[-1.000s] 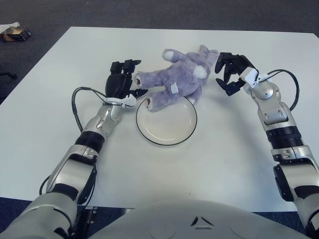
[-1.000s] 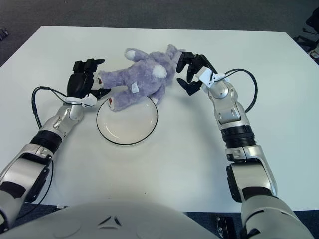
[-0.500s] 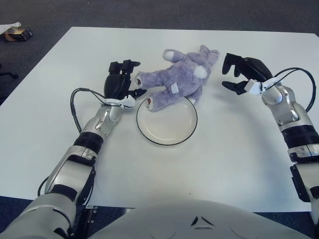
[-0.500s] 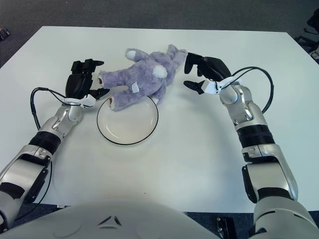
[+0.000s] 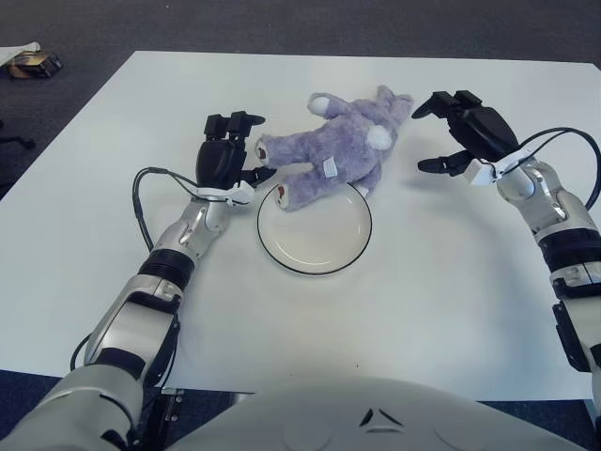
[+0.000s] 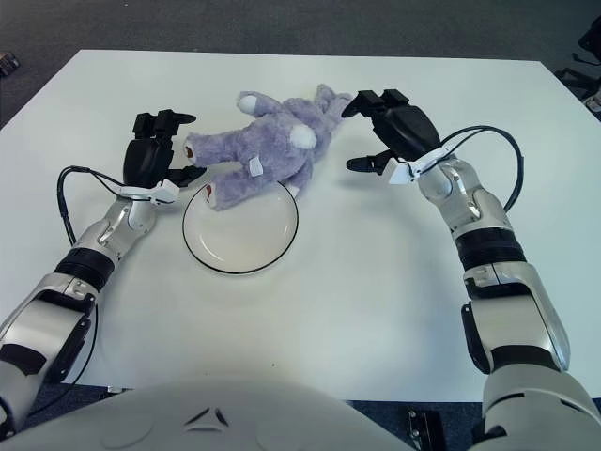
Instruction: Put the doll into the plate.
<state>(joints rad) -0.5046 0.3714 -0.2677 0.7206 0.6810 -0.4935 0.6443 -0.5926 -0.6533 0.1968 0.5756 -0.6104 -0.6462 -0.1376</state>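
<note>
Table (image 5: 451, 310): white, carries all items.
Purple plush doll (image 5: 338, 150): overlaps far rim of white plate (image 5: 315, 227).
Left hand (image 5: 223, 162): fingers pinch doll's leg.
Right hand (image 5: 465, 132): fingers spread wide, beside doll's head.

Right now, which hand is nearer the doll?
Left. The left hand sits against the doll at its leg; the right hand is open, clear of its head.

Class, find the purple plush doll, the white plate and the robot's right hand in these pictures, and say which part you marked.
purple plush doll (image 5: 340, 147): left eye view, on its belly.
white plate (image 5: 315, 268): left eye view, on its near inner rim.
right hand (image 6: 399, 127): right eye view, on its black palm, fingers spread beside the doll's head.
</note>
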